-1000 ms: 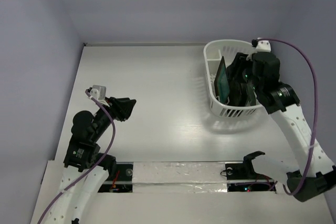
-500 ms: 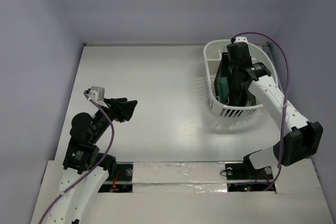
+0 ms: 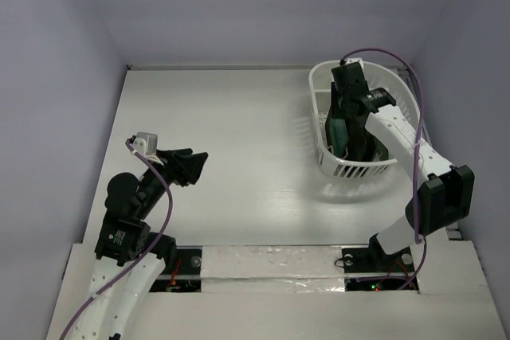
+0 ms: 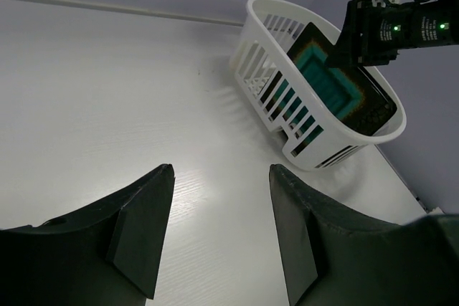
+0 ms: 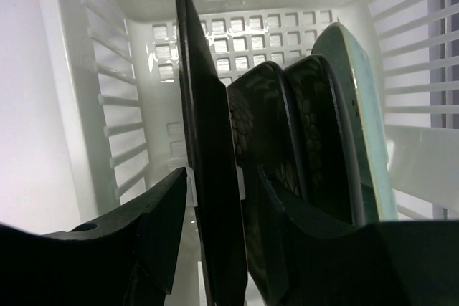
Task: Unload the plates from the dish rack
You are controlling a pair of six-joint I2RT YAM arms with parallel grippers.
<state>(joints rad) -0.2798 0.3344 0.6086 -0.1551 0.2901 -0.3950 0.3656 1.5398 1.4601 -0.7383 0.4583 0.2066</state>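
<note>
The white dish rack (image 3: 319, 85) stands at the table's far right; it also shows in the left wrist view (image 4: 258, 41) and the right wrist view (image 5: 107, 105). Plates stand on edge inside it. In the right wrist view I see the dark plate with teal centre (image 5: 204, 105), two black flower-patterned plates (image 5: 262, 120), (image 5: 319, 127) and the pale mint plate (image 5: 362, 105). My right gripper (image 5: 222, 171) is open inside the rack (image 3: 347, 121), its fingers on either side of the teal-centred plate (image 3: 338, 131), (image 4: 326, 77). My left gripper (image 3: 191, 166), (image 4: 221, 170) is open and empty above the table's left side.
The right arm (image 3: 414, 149) arches over the rack's right rim. Grey walls close in the table at the back and both sides. A taped strip (image 3: 271, 264) runs along the near edge between the arm bases.
The right arm has swung left from the rack's right side to above the rack, and its gripper now straddles the teal-centred plate. The left arm has hardly moved.
</note>
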